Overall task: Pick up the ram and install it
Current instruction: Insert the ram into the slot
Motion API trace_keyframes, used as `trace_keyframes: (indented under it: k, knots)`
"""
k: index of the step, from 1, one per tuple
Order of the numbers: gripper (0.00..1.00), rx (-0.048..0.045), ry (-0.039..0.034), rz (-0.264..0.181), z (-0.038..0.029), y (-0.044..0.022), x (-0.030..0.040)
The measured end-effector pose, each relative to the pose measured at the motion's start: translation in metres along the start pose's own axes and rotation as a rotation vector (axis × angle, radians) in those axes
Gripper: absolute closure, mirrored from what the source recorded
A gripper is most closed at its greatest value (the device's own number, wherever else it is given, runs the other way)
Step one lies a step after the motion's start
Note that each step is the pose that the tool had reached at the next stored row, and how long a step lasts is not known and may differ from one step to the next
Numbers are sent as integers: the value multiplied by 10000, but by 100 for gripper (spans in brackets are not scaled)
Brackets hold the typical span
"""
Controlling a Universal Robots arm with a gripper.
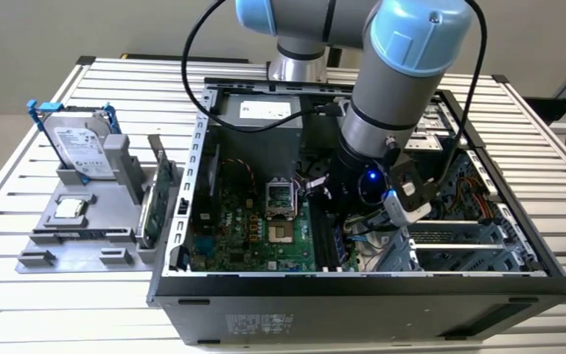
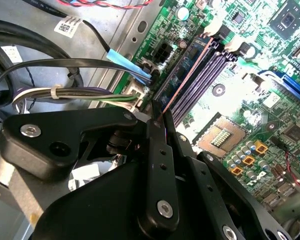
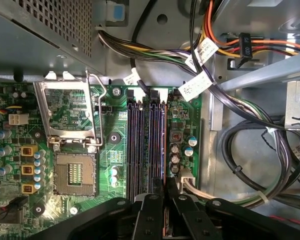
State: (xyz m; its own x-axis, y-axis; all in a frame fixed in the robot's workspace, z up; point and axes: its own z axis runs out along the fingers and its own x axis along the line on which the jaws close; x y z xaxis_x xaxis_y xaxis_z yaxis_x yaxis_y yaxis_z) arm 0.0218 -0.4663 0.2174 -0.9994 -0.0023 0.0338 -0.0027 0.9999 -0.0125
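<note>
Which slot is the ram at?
The end slot nearest the cables; the ram stands along it, while the other slots lie bare.

We see even, bright overhead light, glare on the motherboard (image 2: 225, 107), and blurred dark gripper (image 3: 165, 200) linkage up close.

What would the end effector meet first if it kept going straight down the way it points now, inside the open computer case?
Most likely the memory slots on the motherboard. The end effector sits right over them, gripping the ram edge-on along one slot. How much gap remains is unclear.
</note>
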Motion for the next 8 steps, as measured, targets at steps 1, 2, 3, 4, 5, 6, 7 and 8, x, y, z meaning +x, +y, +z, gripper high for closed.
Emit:
trace_keyframes:
  k: [1, 2, 3, 4, 5, 6, 7, 8]
  knots:
    - [100, 2, 0, 0, -2, 0, 0]
    - [100, 11, 1, 0, -3, 0, 0]
    - [100, 16, 1, 0, -4, -1, 0]
    - [100, 18, 1, 7, -4, -1, 1]
    - [100, 17, 1, 25, -4, -1, 1]
    - [100, 18, 1, 49, -4, -1, 1]
    - [100, 18, 2, 61, -4, -1, 1]
    - [100, 23, 2, 62, -5, -1, 1]
